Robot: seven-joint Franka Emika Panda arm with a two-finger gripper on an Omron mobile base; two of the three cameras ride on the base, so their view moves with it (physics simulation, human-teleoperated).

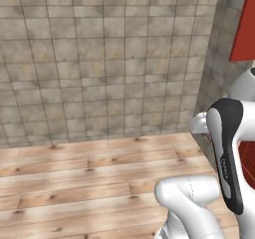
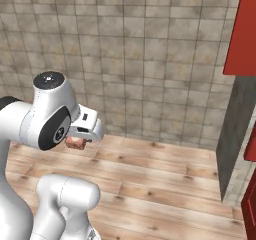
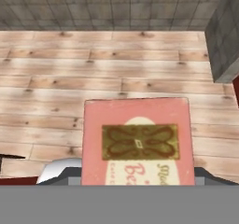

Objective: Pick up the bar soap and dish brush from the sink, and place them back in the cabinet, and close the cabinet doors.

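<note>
Gripper (image 2: 79,136) raised over wooden floor (image 1: 74,178), jaws clamped on the bar soap (image 3: 136,143). Soap fills the lower middle of hand view: pinkish face, brown ornamented label, partial lettering. In right base view it shows as a small pinkish block under the hand. Tiled wall (image 2: 140,59) behind; red cabinet (image 2: 243,34) at right edge.

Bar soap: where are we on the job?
Done: the bar soap is out of the sink, clamped in the end effector above a wooden floor.
In hand: carrying it; red cabinet panels sit at the right edge of the base views.
Left: shelving the soap, fetching the dish brush, closing the doors. None of that shows as done.
</note>
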